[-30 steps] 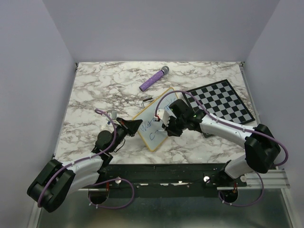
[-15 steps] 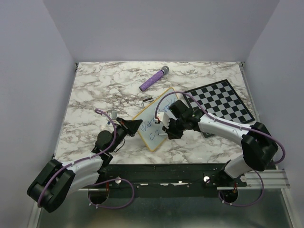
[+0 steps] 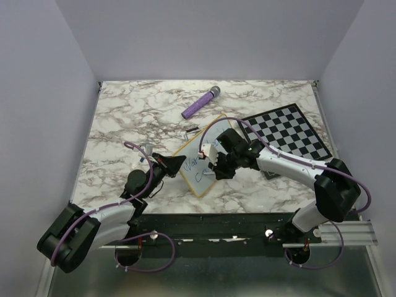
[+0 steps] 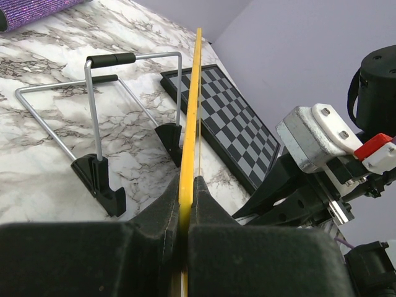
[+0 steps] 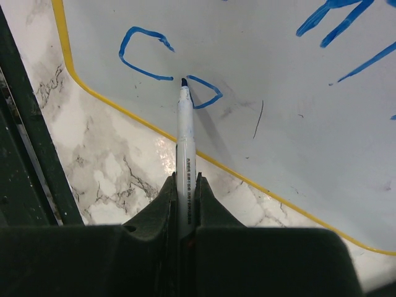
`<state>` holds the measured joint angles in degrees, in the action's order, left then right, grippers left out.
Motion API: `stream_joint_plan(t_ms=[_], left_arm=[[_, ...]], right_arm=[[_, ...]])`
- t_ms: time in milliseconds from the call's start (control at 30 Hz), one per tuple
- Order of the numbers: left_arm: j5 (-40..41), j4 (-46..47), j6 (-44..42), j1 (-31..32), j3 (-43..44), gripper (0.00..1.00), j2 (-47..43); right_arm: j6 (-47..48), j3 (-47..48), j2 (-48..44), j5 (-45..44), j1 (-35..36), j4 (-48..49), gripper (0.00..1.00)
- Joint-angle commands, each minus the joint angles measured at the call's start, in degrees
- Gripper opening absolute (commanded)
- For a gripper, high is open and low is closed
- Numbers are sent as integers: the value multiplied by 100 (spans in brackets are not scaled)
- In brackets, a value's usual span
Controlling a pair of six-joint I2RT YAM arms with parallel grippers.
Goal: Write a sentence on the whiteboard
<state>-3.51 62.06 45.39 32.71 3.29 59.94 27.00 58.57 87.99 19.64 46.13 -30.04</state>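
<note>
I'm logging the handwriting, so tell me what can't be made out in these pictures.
- Top view: the sentence is too small to read, and the right claw covers part of the whiteboard.
- Right wrist view: the upper line is cut off by the picture's top edge, so only stroke ends show.
- Left wrist view: the whiteboard stands edge-on in the left claw, so its written face is hidden.

Top cam: high at the near side, looking down over the whole desk (image 3: 124, 124). Left wrist cam: tight, sighting along the whiteboard (image 4: 192, 124) edge toward the chessboard (image 4: 235, 130). Right wrist cam: close over its face, past the marker (image 5: 185, 133). All three share the whiteboard.
</note>
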Motion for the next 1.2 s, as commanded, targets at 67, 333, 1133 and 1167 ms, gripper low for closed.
stream_joint_plan(t_ms=[67, 333, 1133, 1167], left_arm=[[-220, 201, -65, 16, -56, 0, 44], [-203, 96, -100, 16, -83, 0, -44], [-238, 25, -214, 16, -39, 0, -141], [-238, 25, -223, 16, -39, 0, -141]], right_arm=[[-178, 129, 43, -346, 45, 139, 0], [-204, 6, -272, -224, -139, 192, 1], [-29, -56, -53, -127, -376, -1, 0], [-11, -64, -53, -110, -377, -19, 0]])
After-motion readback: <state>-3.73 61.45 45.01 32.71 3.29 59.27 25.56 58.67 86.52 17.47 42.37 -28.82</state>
